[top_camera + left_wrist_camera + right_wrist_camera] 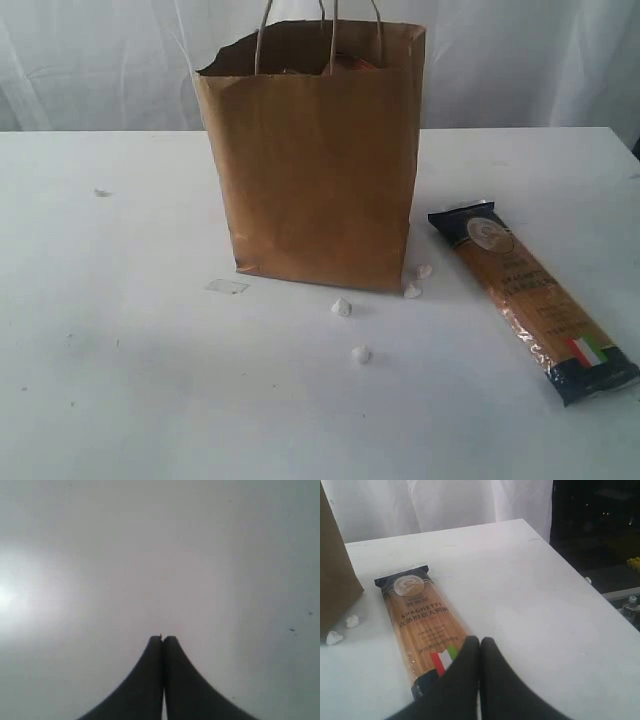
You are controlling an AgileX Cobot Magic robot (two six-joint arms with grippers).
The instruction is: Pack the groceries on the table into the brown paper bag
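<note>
One grocery is left out, as far as I can see: the long spaghetti packet (pixel 533 300) lies flat near the surface's (pixel 120 350) right edge, apart from the upright brown paper bag (pixel 320 170), where something orange peeks at the rim. My left hand (pixel 163 639) and right hand (pixel 479 641) are pinched closed, empty.

left gripper (pixel 163 638): two matte dark-grey fingers (pixel 137 685), smooth plain surface, small rounded tips. Each finger widens in a concave curve away from the tips, like a split horn. right gripper (pixel 479 639): same build, fingers (pixel 452 685) read blacker, same rounded tips and flared profile.
</note>
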